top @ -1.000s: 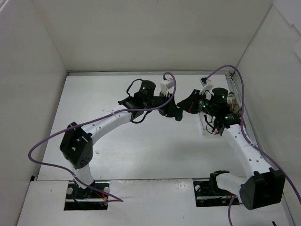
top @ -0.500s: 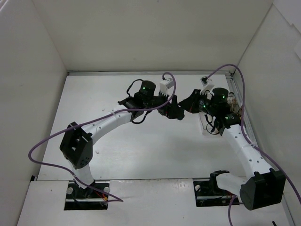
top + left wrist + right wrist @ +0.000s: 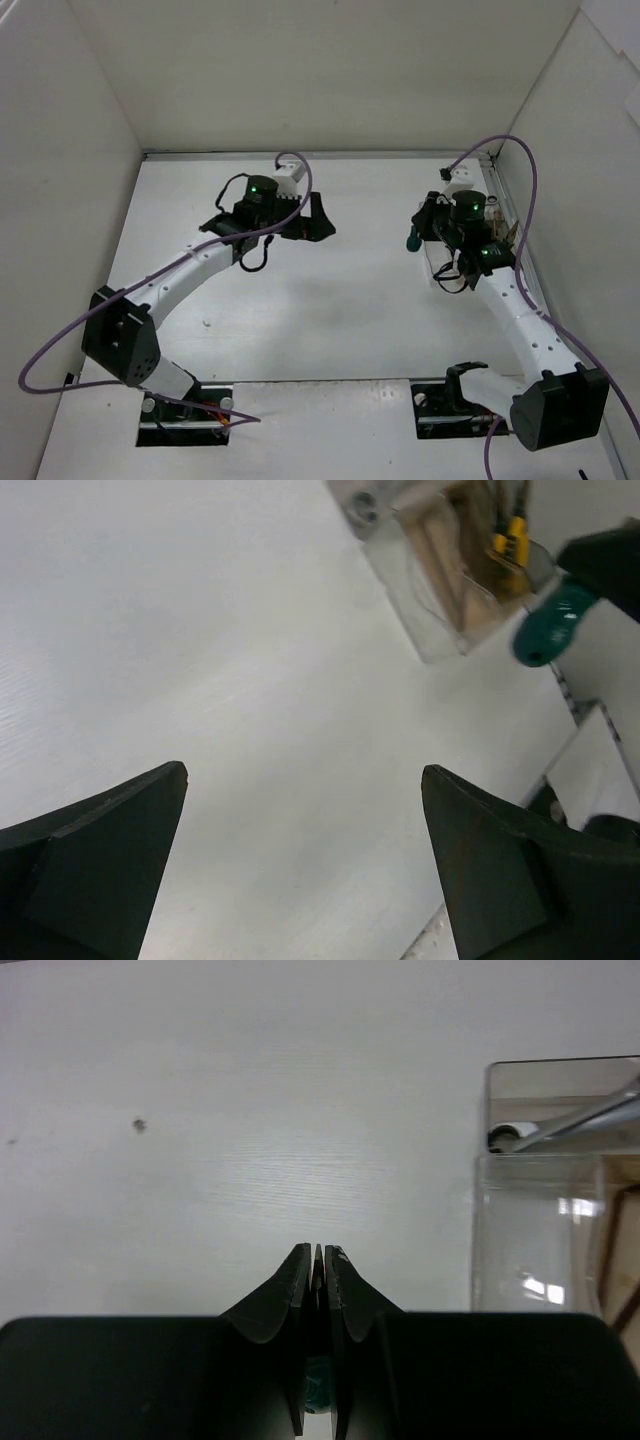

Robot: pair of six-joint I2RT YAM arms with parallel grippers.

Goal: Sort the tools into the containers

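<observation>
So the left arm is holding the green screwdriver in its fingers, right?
No, the right arm is holding the green screwdriver in its fingers. The left wrist view shows the left fingers open and empty.

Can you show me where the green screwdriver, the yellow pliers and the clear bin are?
Screwdriver [image 3: 552,622]: left wrist view, middle of its green handle.
Pliers [image 3: 511,538]: left wrist view, on a yellow handle, inside the bin.
Bin [image 3: 425,620]: left wrist view, on its clear near wall.
</observation>
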